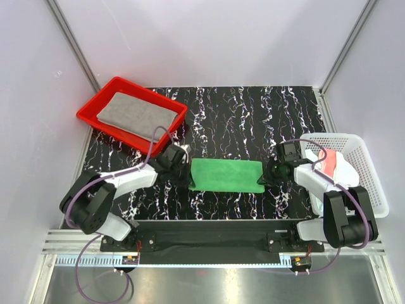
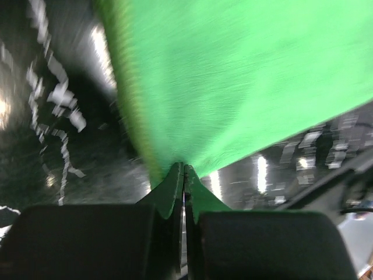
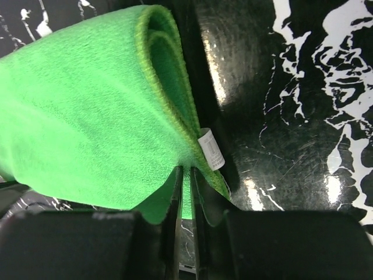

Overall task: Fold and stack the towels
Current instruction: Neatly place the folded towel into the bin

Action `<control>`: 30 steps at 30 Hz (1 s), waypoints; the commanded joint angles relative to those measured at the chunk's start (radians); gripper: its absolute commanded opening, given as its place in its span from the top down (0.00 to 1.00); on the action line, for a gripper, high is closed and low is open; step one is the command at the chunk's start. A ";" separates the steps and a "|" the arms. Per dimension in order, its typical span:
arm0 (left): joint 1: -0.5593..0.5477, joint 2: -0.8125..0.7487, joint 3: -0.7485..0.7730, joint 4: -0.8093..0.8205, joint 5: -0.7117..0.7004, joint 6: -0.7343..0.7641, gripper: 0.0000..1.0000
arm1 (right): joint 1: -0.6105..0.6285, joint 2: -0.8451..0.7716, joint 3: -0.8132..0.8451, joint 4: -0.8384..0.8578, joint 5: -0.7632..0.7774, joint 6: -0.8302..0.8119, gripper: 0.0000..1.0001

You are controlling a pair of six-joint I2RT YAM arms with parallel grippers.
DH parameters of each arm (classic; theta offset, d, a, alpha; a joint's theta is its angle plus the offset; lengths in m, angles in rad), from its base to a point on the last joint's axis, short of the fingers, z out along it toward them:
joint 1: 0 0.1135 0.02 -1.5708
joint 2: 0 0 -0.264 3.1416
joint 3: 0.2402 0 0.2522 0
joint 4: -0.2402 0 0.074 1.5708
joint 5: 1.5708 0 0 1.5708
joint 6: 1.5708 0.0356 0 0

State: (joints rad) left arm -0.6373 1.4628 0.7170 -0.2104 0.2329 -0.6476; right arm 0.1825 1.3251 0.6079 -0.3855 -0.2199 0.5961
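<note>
A bright green towel (image 1: 226, 175) lies stretched between my two grippers at mid-table, folded double. My left gripper (image 1: 188, 170) is shut on its left end; in the left wrist view, which is blurred, the jaws (image 2: 184, 170) pinch the green cloth (image 2: 245, 81). My right gripper (image 1: 266, 173) is shut on the right end, where the folded edge (image 3: 105, 111) with a small white label (image 3: 211, 149) meets the jaws (image 3: 187, 171). A grey towel (image 1: 136, 114) lies flat in the red tray (image 1: 88, 118). A salmon-pink towel (image 1: 324, 160) and a white towel (image 1: 342, 166) sit in the white basket (image 1: 374, 185).
The table is black with white marbling (image 1: 253, 114). The red tray stands at the back left and the white mesh basket at the right edge, beside the right arm. White walls with metal posts close in the back and sides.
</note>
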 commanded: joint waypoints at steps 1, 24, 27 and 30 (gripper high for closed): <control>-0.004 0.053 -0.048 0.080 0.011 -0.007 1.00 | 0.005 0.017 0.003 0.025 0.060 -0.004 0.85; 0.082 0.077 0.104 -0.017 -0.018 0.094 0.45 | 0.005 -0.144 0.127 -0.075 0.002 -0.039 0.57; 0.082 0.129 0.107 0.025 0.006 0.091 0.44 | 0.005 -0.167 0.147 -0.090 0.011 -0.056 0.51; 0.082 0.169 0.114 0.060 0.026 0.080 0.44 | 0.006 -0.181 0.148 -0.082 0.013 -0.062 0.48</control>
State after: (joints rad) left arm -0.5560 1.5951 0.8234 -0.2428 0.2123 -0.5758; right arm 0.1825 1.1679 0.7250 -0.4480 -0.2073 0.5632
